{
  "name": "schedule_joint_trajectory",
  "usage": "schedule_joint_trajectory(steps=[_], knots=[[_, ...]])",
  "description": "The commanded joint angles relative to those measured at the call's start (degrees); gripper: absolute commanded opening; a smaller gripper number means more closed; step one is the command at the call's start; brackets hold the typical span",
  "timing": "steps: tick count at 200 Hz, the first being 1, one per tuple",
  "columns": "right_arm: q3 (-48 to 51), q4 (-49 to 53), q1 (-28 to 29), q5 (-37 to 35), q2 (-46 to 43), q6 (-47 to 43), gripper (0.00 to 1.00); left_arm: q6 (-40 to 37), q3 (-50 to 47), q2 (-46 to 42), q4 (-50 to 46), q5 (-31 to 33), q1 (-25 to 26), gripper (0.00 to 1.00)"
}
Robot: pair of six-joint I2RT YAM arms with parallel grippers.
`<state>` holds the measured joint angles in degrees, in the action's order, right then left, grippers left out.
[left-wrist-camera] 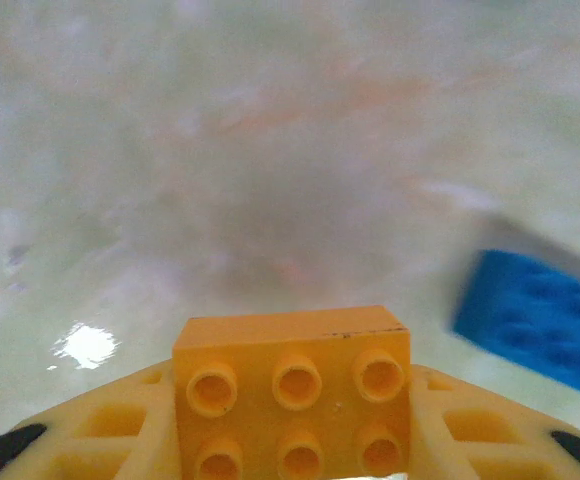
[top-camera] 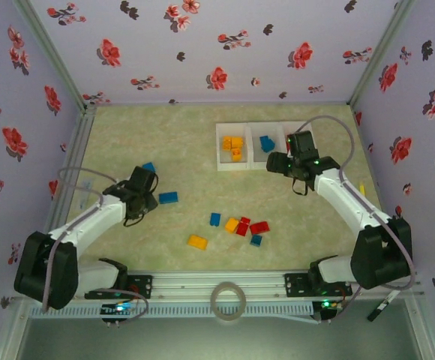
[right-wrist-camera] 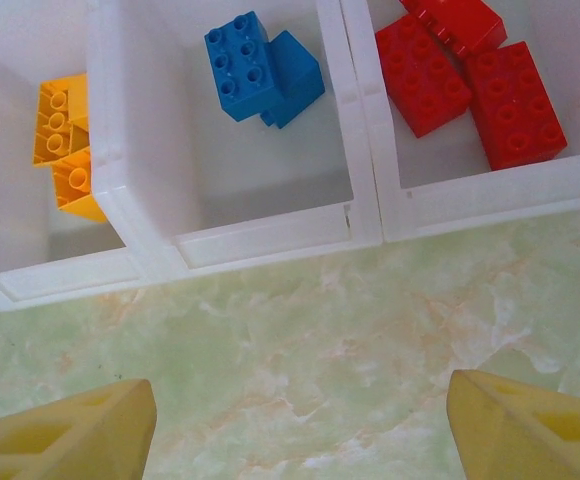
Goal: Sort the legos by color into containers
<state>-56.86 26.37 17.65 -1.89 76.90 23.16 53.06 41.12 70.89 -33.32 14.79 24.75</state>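
Jaws of the left gripper pinch an orange lego at the table's 9 o'clock; right gripper jaws stand spread just at 6 o'clock of the white tray.

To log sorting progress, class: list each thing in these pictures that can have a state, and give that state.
Left gripper, shut on an orange brick.
Right gripper, open, empty, above the table.
Tray, upright; orange bricks in the left compartment, blue bricks in the middle one, red bricks in the right one.
Loose bricks, unsorted on the table.
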Motion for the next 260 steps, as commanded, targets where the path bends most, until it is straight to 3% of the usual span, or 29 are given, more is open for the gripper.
schedule_joint_trajectory(steps=[1, 52, 120, 220, 260], knots=[[1.4, -0.9, 0.4, -1.4, -1.8, 1.3, 0.77, -5.5, 7.1, 0.8, -3.8, 0.8, 2.0, 0.34], [3.4, 0.3, 0.4, -3.5, -4.6, 1.7, 0.77, -13.6, 24.4, 10.6, -5.6, 0.4, 6.7, 0.33], [4.8, 3.2, 0.4, -5.4, -9.4, 1.3, 0.77, -21.7, 48.6, 30.2, -5.7, -5.5, 10.9, 0.33], [7.1, 6.2, 0.4, -6.4, -14.4, 2.1, 0.78, -30.0, 93.2, 62.8, -13.9, -12.0, 12.1, 0.34], [8.0, 7.4, 0.4, -6.6, -16.6, 2.1, 0.78, -32.0, 101.1, 70.4, -13.5, -13.1, 12.0, 0.34]])
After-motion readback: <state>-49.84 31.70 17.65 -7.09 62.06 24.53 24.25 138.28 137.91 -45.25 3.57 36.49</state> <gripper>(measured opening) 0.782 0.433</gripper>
